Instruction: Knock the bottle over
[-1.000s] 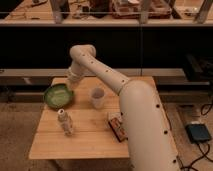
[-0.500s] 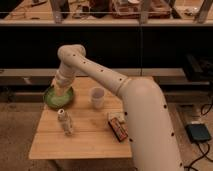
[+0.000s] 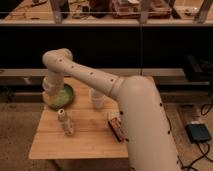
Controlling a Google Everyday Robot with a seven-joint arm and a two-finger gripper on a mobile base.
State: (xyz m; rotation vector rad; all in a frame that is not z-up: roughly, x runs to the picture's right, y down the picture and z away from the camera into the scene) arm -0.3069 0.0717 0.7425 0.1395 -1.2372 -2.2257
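Observation:
The bottle (image 3: 65,121) is small, pale beige and ridged, with a whitish cap. It stands upright on the left front part of the wooden table (image 3: 85,142). My white arm reaches across the table to the far left and bends down at its elbow. My gripper (image 3: 51,96) hangs at the left rim of the green bowl (image 3: 64,95), behind and a little left of the bottle, and apart from it.
A translucent white cup (image 3: 96,98) stands mid-table, right of the bowl. A brown snack packet (image 3: 116,125) lies right of the bottle, close to my arm's wide body. Dark shelving runs behind the table. A dark device (image 3: 199,132) lies on the floor at right.
My arm has swung to the left across the back of the table, from near the cup to over the green bowl's left side. The bottle has stayed upright in place.

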